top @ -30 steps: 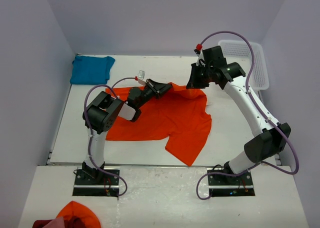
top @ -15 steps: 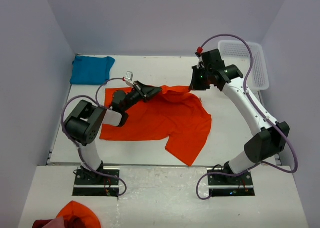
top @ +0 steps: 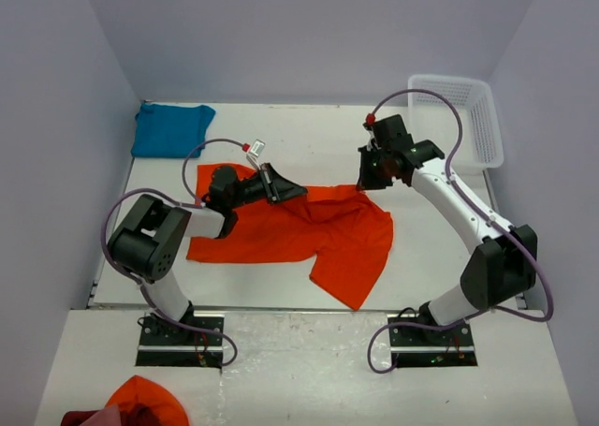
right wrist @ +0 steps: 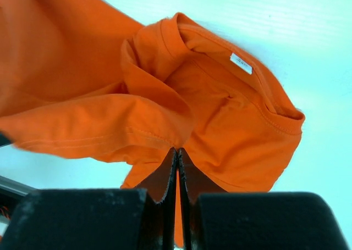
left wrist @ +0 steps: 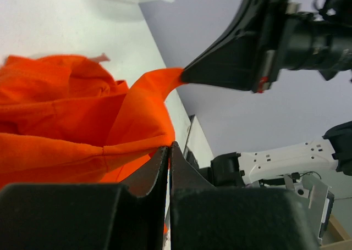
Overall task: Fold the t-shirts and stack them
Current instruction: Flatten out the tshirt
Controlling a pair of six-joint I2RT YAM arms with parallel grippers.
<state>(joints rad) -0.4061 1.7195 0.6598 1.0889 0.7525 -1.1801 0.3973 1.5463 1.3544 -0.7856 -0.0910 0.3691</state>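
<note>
The orange t-shirt [top: 309,229] lies crumpled across the middle of the table, its far edge lifted between both grippers. My left gripper [top: 292,192] is shut on the shirt's far hem [left wrist: 132,145]. My right gripper [top: 367,184] is shut on another corner of the orange cloth [right wrist: 165,134]; the white neck label [right wrist: 241,63] shows in the right wrist view. The right gripper's black fingers [left wrist: 236,46] pinch a stretched orange tip in the left wrist view. The teal-blue t-shirt [top: 170,128] lies folded at the far left corner.
A white plastic basket [top: 463,117] stands at the back right. More orange and dark red cloth [top: 131,403] lies in front of the arm bases at bottom left. Grey walls close the table on three sides.
Both grippers have drawn the shirt's far edge toward the near side; the left arm swung left, and the right gripper came down and nearer.
</note>
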